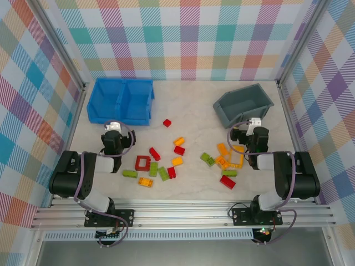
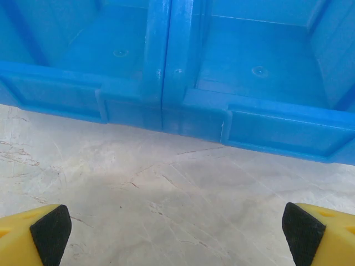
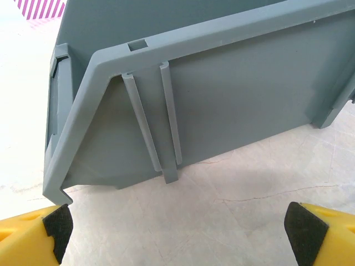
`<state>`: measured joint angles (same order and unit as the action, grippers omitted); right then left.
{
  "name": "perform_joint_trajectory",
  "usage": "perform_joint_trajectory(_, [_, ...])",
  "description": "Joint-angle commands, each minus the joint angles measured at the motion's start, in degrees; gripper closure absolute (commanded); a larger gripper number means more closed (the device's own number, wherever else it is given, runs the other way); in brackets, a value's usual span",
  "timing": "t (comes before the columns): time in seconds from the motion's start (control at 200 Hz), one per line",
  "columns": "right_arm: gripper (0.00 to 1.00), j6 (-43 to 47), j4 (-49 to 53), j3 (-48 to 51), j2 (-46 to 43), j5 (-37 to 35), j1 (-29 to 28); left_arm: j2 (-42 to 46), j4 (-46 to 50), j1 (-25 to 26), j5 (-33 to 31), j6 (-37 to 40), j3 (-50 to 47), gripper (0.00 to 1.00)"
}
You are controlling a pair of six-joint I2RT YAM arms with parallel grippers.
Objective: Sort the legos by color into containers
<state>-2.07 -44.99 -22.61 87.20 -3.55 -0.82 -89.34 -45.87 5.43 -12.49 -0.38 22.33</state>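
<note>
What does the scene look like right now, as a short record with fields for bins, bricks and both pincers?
far left: wide blue plastic two-compartment bin, no bricks in either compartment
far right: smaller dark grey plastic bin, no bricks inside
middle: red, lime green and orange-yellow plastic studded bricks, all loose on the table between the arms
left arm: left pincer open, empty, facing the blue bin
right arm: right pincer open, empty, facing the grey bin

This is looking like a lab cell. Its plaid panels [image 1: 188,39] are walling in a marble-look table [image 1: 194,111], and aluminium rails [image 1: 183,213] are lining the near edge.
</note>
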Motion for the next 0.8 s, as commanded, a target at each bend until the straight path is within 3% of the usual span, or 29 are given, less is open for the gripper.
perform_joint_trajectory(0.0, [0.0,0.4,-1.3,-1.0,0.2,1.3,0.2,-0.1,-2.2,-0.7,-0.1,0.2,0.7,0.0])
perform_joint_trajectory(0.63, [0.0,0.5,-1.4,-0.9,0.2,1.3,0.2,0.2,-2.8,-0.7,-0.1,0.3,0.4,0.0])
perform_joint_trajectory(0.685, [0.0,0.3,-0.2,-0.9,-2.2,0.5,0.1,4.4,0.3,-0.2,-0.4,0.7,0.7,0.0])
perform_joint_trajectory(0.795, [0.0,-0.8,17.8,-6.1,-15.1,-4.9,-1.1,20.1,18.0,2.9,-5.6,0.9,4.9,0.0])
